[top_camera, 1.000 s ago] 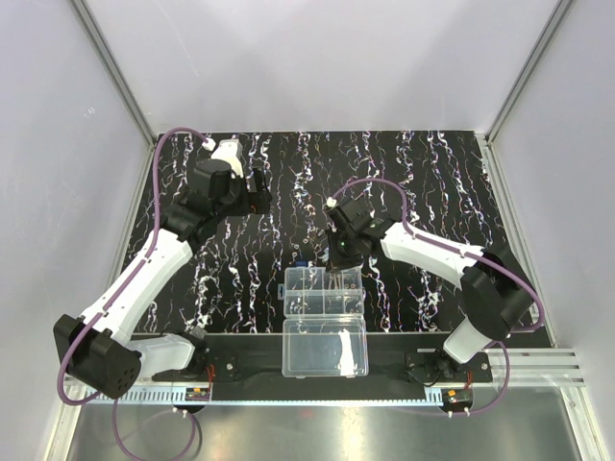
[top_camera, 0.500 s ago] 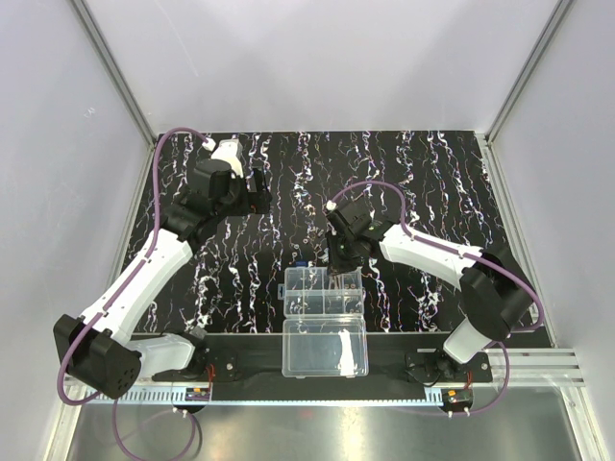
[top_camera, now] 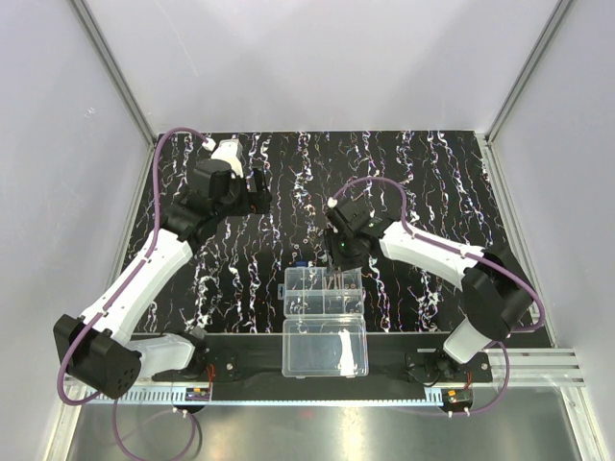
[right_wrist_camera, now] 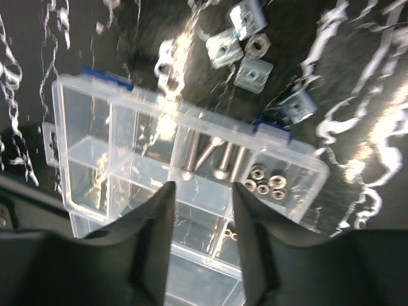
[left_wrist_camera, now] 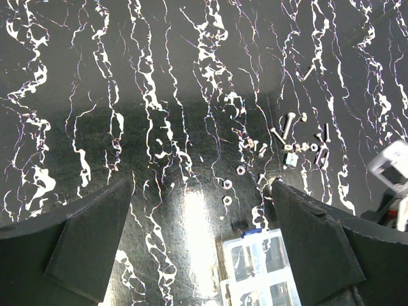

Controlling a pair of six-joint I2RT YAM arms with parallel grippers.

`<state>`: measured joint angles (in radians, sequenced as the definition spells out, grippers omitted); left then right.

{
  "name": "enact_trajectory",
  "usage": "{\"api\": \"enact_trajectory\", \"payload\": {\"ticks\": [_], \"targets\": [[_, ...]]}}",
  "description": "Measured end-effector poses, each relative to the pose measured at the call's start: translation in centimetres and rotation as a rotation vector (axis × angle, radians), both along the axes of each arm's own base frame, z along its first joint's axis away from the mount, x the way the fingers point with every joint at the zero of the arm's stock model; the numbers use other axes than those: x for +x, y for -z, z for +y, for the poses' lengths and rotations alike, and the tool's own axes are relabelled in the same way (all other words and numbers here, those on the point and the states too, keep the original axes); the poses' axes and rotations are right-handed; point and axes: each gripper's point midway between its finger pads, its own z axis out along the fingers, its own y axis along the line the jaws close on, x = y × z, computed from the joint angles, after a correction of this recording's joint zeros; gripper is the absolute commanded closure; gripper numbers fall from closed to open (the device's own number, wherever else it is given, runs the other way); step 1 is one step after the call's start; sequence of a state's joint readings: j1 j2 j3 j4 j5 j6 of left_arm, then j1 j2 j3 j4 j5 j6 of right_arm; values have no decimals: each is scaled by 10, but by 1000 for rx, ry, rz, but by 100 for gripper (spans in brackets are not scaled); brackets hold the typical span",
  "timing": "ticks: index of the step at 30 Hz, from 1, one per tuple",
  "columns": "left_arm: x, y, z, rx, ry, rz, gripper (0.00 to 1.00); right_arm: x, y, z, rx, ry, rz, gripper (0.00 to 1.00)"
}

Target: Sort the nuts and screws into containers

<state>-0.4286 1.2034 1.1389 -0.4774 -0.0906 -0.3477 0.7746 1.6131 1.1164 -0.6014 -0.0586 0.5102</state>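
Note:
My right gripper (right_wrist_camera: 202,186) hangs open just above the containers (right_wrist_camera: 127,137), the divided half of a clear box (top_camera: 324,291), with nothing between its fingers. Under it, four screws (right_wrist_camera: 210,156) lie in one back compartment and several nuts (right_wrist_camera: 264,182) in the one to its right. More small parts sit in nearer compartments. In the top view this gripper (top_camera: 336,272) is over the box's back edge. My left gripper (left_wrist_camera: 201,186) is open and empty above the mat, behind the box (left_wrist_camera: 261,261) and a little to its left. Loose screws (left_wrist_camera: 290,124) and nuts (left_wrist_camera: 226,185) lie on the mat ahead of it.
Several square silvery nuts (right_wrist_camera: 239,44) lie on the black, white-streaked mat (top_camera: 423,182) just behind the box. The undivided clear lid half (top_camera: 325,348) lies open toward the arm bases. Grey walls close in the table on three sides.
My right gripper's jaws have opened over the back compartments of the box, and the wrist has shifted slightly. The left arm has not moved.

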Motion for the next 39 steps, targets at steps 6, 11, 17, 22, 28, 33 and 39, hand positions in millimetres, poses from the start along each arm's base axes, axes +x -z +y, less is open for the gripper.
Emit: {"api": "enact_trajectory", "payload": {"ticks": [6, 11, 17, 22, 28, 33, 39], "targets": [[0, 0, 0, 0, 0, 0, 1, 46, -40, -11, -33, 98, -151, 44], [0, 0, 1, 4, -6, -1, 1, 118, -78, -58, -13, 317, -265, 43], [1, 0, 3, 11, -15, -4, 1, 173, -72, -84, -84, 431, -299, 46], [2, 0, 5, 17, -21, -6, 1, 196, -37, -54, -56, 411, -240, 49], [3, 0, 7, 25, -29, -10, 1, 196, 13, -39, -112, 404, -159, 50], [3, 0, 7, 27, -31, -11, 1, 190, 22, -29, -142, 388, -151, 52], [1, -5, 9, 24, -33, -26, 1, 196, 27, -23, -152, 387, -162, 54]]}}
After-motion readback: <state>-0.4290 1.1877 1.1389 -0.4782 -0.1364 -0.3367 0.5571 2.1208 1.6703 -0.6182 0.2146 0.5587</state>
